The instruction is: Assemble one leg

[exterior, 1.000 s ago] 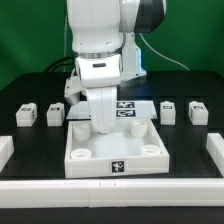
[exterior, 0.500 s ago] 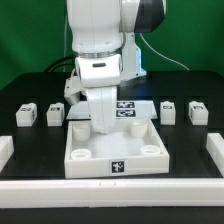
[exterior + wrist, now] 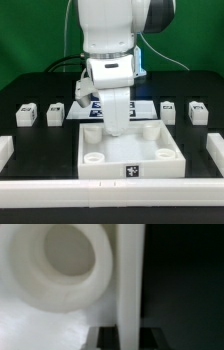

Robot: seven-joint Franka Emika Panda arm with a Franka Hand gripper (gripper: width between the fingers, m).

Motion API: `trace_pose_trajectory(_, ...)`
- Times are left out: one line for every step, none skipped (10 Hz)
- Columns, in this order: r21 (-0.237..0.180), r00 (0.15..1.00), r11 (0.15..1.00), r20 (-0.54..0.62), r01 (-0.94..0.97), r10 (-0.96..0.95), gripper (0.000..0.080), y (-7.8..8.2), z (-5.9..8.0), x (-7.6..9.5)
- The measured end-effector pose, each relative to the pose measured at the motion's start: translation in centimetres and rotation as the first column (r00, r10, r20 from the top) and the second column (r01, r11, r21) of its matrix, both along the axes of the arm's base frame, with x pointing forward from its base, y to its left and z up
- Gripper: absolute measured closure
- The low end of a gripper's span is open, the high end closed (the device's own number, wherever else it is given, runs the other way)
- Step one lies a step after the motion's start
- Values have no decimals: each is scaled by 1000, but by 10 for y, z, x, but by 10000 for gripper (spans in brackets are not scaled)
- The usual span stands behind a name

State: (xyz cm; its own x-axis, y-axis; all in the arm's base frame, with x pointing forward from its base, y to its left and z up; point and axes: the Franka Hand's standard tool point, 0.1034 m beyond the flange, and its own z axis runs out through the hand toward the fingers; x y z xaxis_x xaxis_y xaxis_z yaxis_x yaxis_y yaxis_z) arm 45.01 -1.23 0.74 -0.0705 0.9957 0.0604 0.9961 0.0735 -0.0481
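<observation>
Four small white legs with black-and-white markers lie on the black table, two at the exterior view's left (image 3: 26, 114) (image 3: 55, 113) and two at its right (image 3: 168, 110) (image 3: 197, 111). The large white square tray-like piece (image 3: 100, 172) with round corner sockets sits in the middle. My gripper (image 3: 118, 126) is down at the tray's back wall. In the wrist view that wall (image 3: 130, 274) runs between the dark fingers (image 3: 108, 339), next to one round socket (image 3: 60, 258). My gripper (image 3: 133, 339) is shut on the wall. It holds no leg.
The marker board (image 3: 148, 104) lies behind the tray, partly hidden by the arm. White border blocks stand at the left (image 3: 5, 150) and right (image 3: 214, 150), and a white rail (image 3: 40, 190) runs along the front edge. Cables hang behind the arm.
The tray and my gripper have moved together toward the exterior view's right and slightly forward. The legs have not moved.
</observation>
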Motion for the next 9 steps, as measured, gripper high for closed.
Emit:
trace_pose_trajectory(8,1000,1000,7,-5,5,738,10,0,5)
trace_pose_trajectory(14,1000,1000,8,15,-15,739,21,1,8)
trace_pose_trajectory(18,999,998,6,54,-54,739,32,0,11)
trace_pose_trajectory(21,995,995,8,97,-98,739,43,0,18)
trace_pose_trajectory(27,992,992,15,127,-127,739,53,0,27)
trace_pose_trajectory(30,989,989,13,147,-148,739,59,0,36)
trace_pose_trajectory(30,989,989,1,146,-146,739,64,0,38)
trace_pose_trajectory(29,990,989,-4,143,-143,738,65,0,38)
trace_pose_trajectory(29,990,990,-4,140,-140,738,65,0,38)
